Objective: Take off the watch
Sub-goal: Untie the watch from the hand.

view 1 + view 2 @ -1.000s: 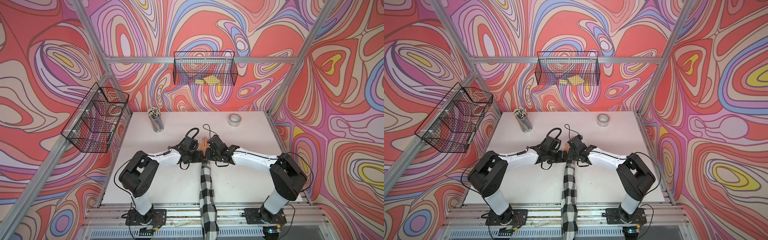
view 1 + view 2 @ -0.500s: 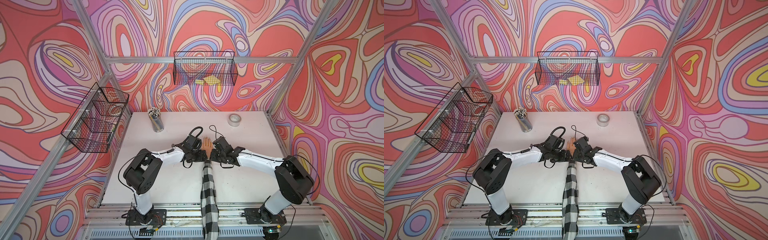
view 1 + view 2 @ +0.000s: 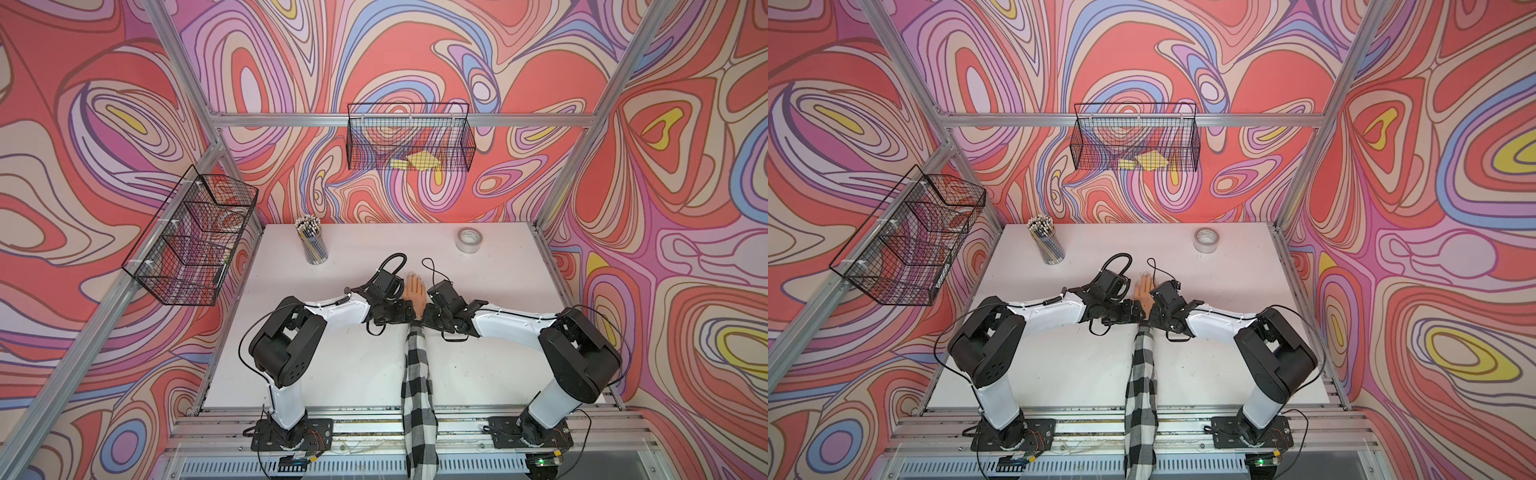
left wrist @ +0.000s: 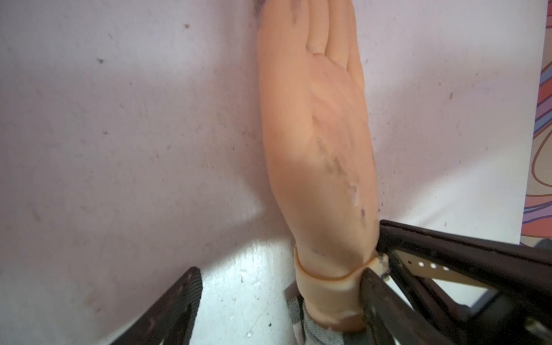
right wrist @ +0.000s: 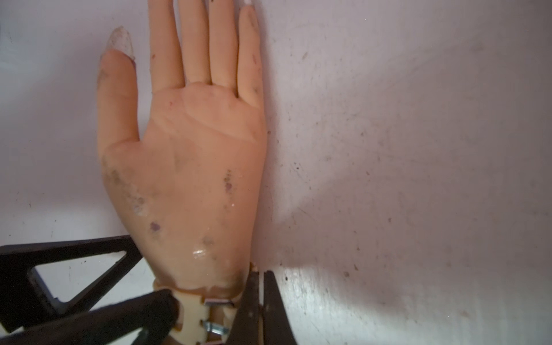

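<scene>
The watch [image 5: 191, 313] sits on the wrist of a mannequin hand [image 3: 415, 289] that lies flat on the table with a checked sleeve [image 3: 417, 395]. Its cream strap [image 4: 322, 283] circles the wrist and the metal buckle [image 5: 218, 328] faces up. The strap's free end [image 4: 433, 265], with its holes, runs into my right gripper [image 5: 261, 273], which is shut on it beside the wrist. My left gripper [image 4: 280, 268] stands open astride the wrist. One of its fingers [image 4: 376, 298] presses the strap near the buckle; the other finger [image 4: 179, 307] is clear of it. Both top views hide the watch under the grippers.
A grey tape roll [image 3: 469, 239] lies at the back right of the white table [image 3: 332, 374]. A cup of pencils [image 3: 311, 245] stands at the back left. Wire baskets hang on the back wall [image 3: 409, 141] and the left wall [image 3: 191, 237].
Both grippers shifted a little at the wrist. The left jaws narrowed a little.
</scene>
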Controlling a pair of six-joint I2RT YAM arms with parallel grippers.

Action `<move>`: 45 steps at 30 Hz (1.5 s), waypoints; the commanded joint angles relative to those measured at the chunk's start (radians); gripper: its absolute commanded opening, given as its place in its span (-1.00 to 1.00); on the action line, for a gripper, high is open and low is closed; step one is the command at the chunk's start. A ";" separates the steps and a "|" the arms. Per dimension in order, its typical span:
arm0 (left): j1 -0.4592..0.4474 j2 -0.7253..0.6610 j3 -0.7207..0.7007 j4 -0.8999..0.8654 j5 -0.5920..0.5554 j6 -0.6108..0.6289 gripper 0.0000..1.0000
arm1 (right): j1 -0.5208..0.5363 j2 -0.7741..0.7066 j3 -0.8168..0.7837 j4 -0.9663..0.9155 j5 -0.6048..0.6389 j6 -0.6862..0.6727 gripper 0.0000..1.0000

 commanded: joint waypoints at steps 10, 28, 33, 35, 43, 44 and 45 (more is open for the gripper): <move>0.019 0.012 -0.023 -0.103 -0.058 0.017 0.69 | 0.001 -0.016 0.033 0.023 -0.087 -0.066 -1.00; 0.079 -0.113 -0.061 0.001 0.016 0.008 0.73 | 0.002 0.001 0.175 -0.004 -0.148 -0.089 -1.00; 0.080 -0.118 -0.084 0.061 0.061 -0.014 0.74 | 0.001 0.013 0.169 -0.006 -0.143 -0.077 -1.00; 0.080 -0.109 -0.092 0.081 0.077 -0.024 0.74 | 0.001 0.017 0.169 -0.010 -0.141 -0.075 -1.00; 0.054 -0.082 -0.108 0.110 0.089 -0.034 0.74 | 0.001 0.007 0.143 -0.013 -0.113 -0.056 -1.00; 0.051 -0.079 -0.106 0.111 0.088 -0.035 0.74 | 0.001 0.007 0.143 -0.017 -0.108 -0.056 -1.00; 0.048 -0.077 -0.106 0.113 0.087 -0.036 0.74 | 0.001 0.007 0.143 -0.017 -0.107 -0.056 -1.00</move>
